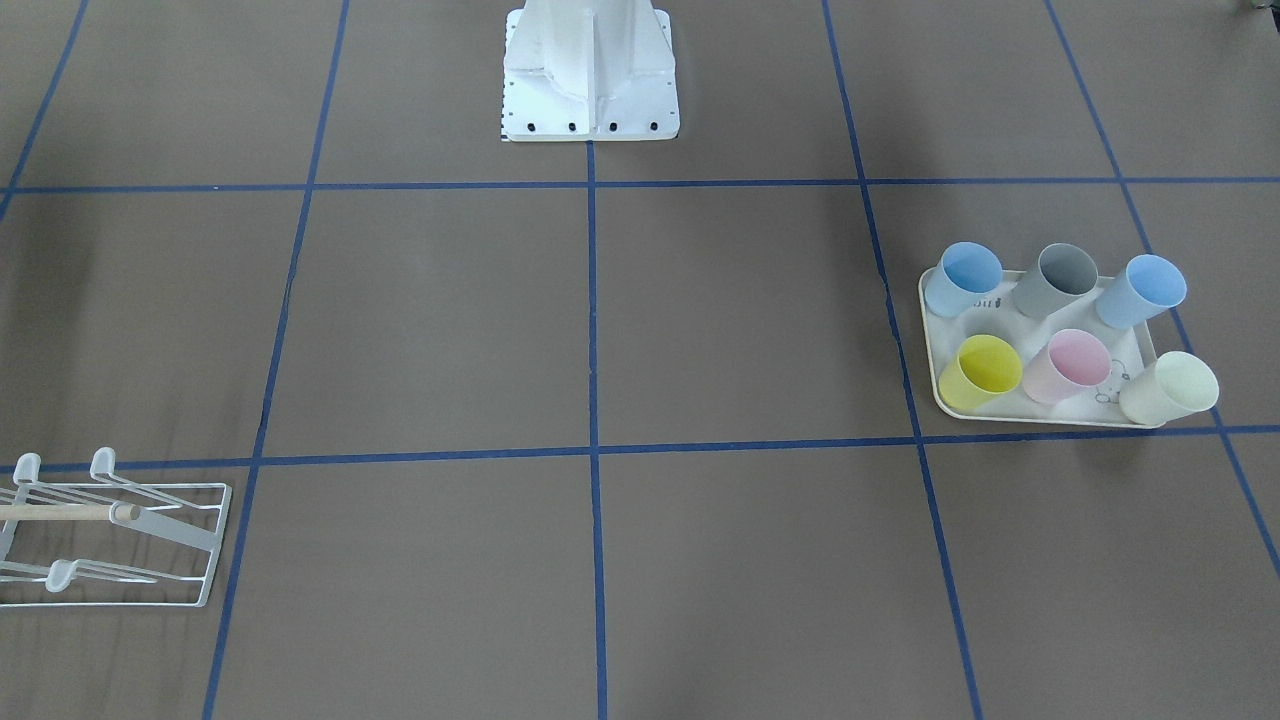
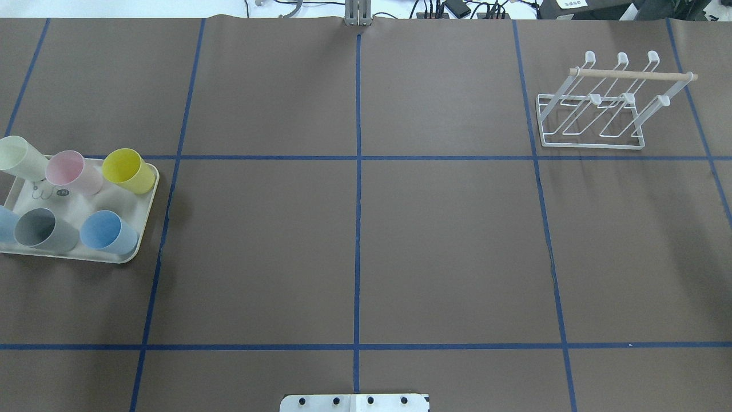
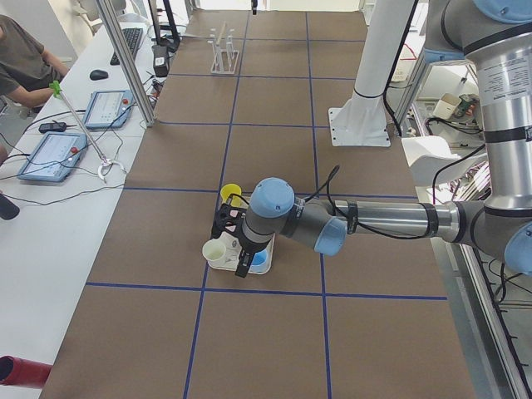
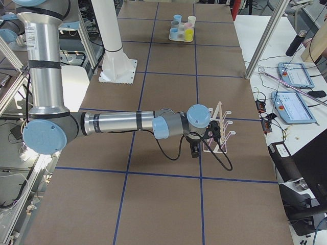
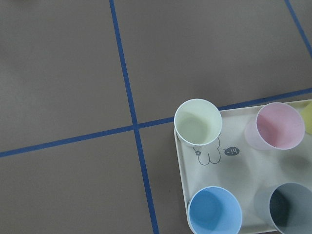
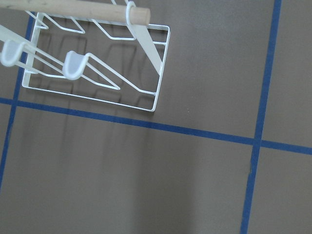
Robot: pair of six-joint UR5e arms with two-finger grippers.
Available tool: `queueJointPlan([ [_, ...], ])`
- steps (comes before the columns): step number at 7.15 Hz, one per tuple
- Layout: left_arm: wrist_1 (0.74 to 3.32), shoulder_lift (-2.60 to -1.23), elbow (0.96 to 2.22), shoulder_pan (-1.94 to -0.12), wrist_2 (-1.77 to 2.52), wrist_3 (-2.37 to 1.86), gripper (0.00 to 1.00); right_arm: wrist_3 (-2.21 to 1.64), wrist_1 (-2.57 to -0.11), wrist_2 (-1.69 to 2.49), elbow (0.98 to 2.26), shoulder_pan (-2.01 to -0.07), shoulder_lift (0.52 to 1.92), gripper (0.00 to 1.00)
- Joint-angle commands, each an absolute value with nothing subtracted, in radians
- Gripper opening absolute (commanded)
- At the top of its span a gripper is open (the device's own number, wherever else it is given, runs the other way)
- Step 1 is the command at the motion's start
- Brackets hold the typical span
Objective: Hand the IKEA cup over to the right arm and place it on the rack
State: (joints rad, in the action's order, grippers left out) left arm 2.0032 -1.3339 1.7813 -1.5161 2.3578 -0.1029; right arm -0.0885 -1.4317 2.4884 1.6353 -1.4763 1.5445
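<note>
Hovering left tool [image 3: 235, 243] seems above tray [image 2: 68, 253].

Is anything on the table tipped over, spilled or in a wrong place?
Nothing stands out. The six cups stand upright on the tray, none tipped or spilled, and the rack stands upright with no cup on it.

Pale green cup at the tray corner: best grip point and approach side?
Grip the pale green cup by its rim wall, likely from above, one jaw inside, one outside, on the side toward the tray corner. It stands upright, mouth open; the pink cup and blue cup flank its other sides.
</note>
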Motion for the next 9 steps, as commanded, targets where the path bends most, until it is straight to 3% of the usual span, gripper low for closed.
queueJointPlan([
  [1, 2.052, -1.351, 1.700, -1.444, 2.362, -0.106, 1.00, -0.118, -1.431, 2.484, 1.638, -1.470, 1.543, 1.00],
  [5, 2.052, -1.442, 1.570, -1.310, 2.368, -0.107, 1.00, -0.118, -1.431, 2.494, 1.657, -1.468, 1.548, 1.00],
  [9, 2.052, -1.459, 1.543, -1.244, 2.368, -0.138, 1.00, -0.121, -1.431, 2.494, 1.654, -1.466, 1.549, 1.00],
])
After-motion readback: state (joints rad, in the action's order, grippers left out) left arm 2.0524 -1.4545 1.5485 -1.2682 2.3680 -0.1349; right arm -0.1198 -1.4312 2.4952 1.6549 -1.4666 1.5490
